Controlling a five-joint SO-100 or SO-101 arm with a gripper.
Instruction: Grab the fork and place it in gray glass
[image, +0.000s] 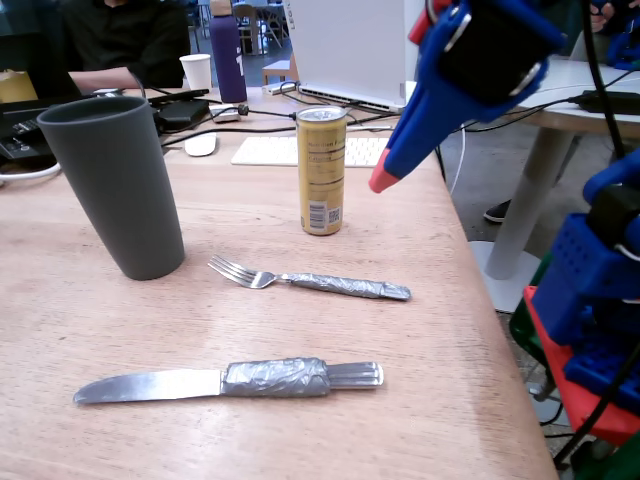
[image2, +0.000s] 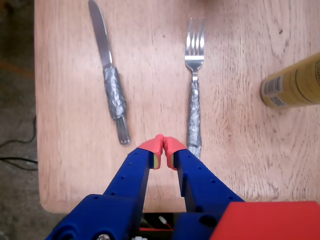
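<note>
1. The claw hangs high above the surface, its two red-tipped fingers pressed together and holding nothing, so the grab has not begun.
2. The fork lies flat on the surface, tines toward the gray glass and its taped handle pointing toward the arm's side, which offers the thick wrapped part as the likely place to pinch.
3. In the wrist view the fork runs lengthwise just right of the claw tips, so the claw probably needs to open and shift slightly that way before descending.
4. The knife lies parallel and well apart from the fork, leaving room for the fingers.
5. The glass stands upright and open-mouthed near the tines, beside the gold can, ready to receive the fork.
</note>
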